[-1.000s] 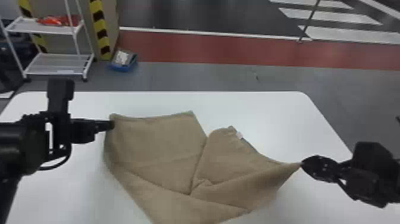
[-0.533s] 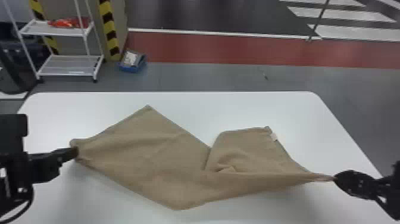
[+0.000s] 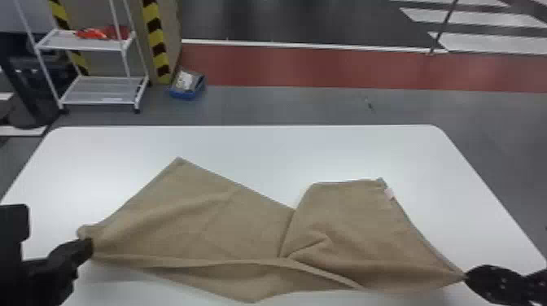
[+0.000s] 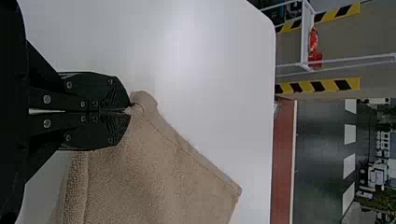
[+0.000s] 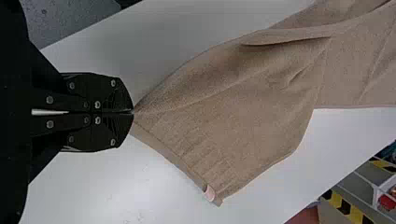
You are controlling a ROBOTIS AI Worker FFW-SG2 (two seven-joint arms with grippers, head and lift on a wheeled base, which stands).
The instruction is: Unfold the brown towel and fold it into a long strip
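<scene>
In the head view my left gripper (image 3: 87, 248) holds one corner of the brown towel (image 3: 260, 232) at the left, and my right gripper (image 3: 466, 276) pinches another corner at the right. The towel spans between them over the table, its near edge drawn up in a long fold, with a crease near the middle and a white tag at the right far edge. In the left wrist view the left gripper (image 4: 128, 111) is shut on the towel (image 4: 154, 172). The right wrist view has the right gripper (image 5: 133, 112) shut on a gathered point of the towel (image 5: 233, 107).
The white table (image 3: 260, 150) extends beyond the towel to its rounded far corners. Past it on the floor are a white shelf cart (image 3: 101, 89) at the back left and a blue bin (image 3: 187, 87) beside a striped post (image 3: 156, 40).
Both grippers have moved apart and nearer the robot, the left one leftward, the right one rightward. The towel between them has been stretched wider, and a fold has formed along its near side.
</scene>
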